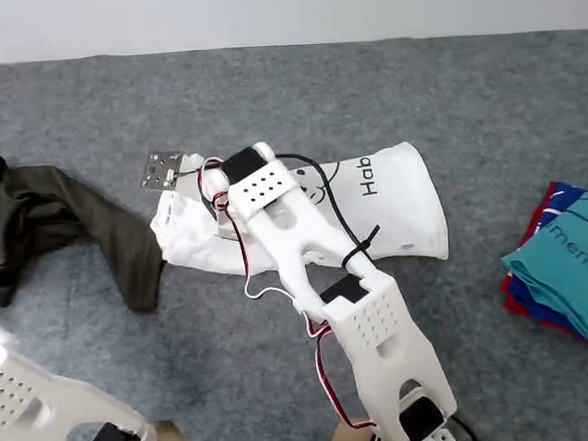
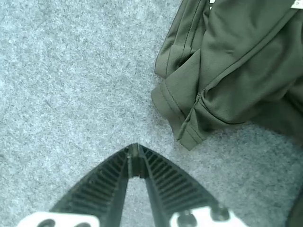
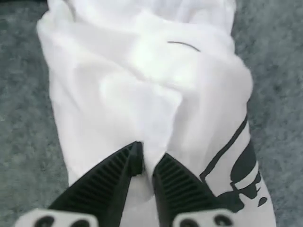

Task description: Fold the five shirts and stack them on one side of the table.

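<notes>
Right gripper (image 3: 147,163): clenched on the white shirt (image 3: 142,85). In the right wrist view a ridge of white cloth runs down between the two ribbed black fingers (image 3: 111,182), which stand nearly together with the fabric pinched in the narrow gap.

Left gripper (image 2: 136,158): clenched on nothing. In the left wrist view we see the tips meeting over bare grey table covering (image 2: 61,80), near the cuff of the olive shirt (image 2: 236,61) but apart from it.

High view, positions:
- The right arm (image 1: 305,240) runs from the bottom centre of the frame up and to the left, and its far end lies over the left part of the white shirt.
- We log the white shirt at the centre of the frame, lying flat and partly bunched at its left end, black print facing up on its right half.
- A small grey plate (image 1: 162,171) with holes sits just beside the shirt's upper left edge; it belongs to the right arm.
- The olive shirt lies crumpled at the left edge of the frame, one sleeve trailing toward the centre and ending against the white shirt's left end.
- The left arm (image 1: 39,407) occupies the lower left corner.
- At the right edge we record a stack of folded shirts: a teal shirt (image 1: 569,267) on top, a blue shirt (image 1: 534,306) under it and a red shirt (image 1: 509,301) at the bottom. The stack is well apart from the white shirt.
</notes>
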You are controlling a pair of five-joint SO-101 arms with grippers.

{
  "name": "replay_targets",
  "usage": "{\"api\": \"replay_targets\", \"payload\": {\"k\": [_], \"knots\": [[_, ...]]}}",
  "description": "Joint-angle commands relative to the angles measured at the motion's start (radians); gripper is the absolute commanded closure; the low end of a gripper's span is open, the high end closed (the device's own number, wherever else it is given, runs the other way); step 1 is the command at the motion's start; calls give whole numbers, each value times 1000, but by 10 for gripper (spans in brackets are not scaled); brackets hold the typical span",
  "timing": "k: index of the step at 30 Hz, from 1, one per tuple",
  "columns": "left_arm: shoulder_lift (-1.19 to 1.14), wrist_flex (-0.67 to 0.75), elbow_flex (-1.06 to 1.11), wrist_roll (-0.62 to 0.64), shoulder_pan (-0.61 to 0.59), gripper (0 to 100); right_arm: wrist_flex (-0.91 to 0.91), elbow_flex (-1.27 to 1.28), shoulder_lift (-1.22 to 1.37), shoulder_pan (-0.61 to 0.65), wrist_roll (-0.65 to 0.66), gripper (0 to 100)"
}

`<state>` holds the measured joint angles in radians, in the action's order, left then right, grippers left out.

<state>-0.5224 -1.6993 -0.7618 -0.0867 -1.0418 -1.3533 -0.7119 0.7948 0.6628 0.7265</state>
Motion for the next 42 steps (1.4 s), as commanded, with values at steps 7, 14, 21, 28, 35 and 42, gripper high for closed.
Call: {"api": "replay_targets", "payload": {"k": [7,14,21,28,35,42], "knots": [[11,-9,-8,-8,9,998,73,-103,-12,-33,-68,813],[11,-9,-10,-8,9,998,-33,-176,-58,-62,-68,820],[11,-9,-12,-6,11,998,-275,-273,-125,-53,-68,952],[11,-9,-10,-3,38,998,-443,-315,-157,-36,-74,988],[12,-9,-12,-2,60,998,-421,-275,-70,-41,-72,990],[12,-9,-12,-5,58,998,-426,-273,42,-77,-69,990]]}}
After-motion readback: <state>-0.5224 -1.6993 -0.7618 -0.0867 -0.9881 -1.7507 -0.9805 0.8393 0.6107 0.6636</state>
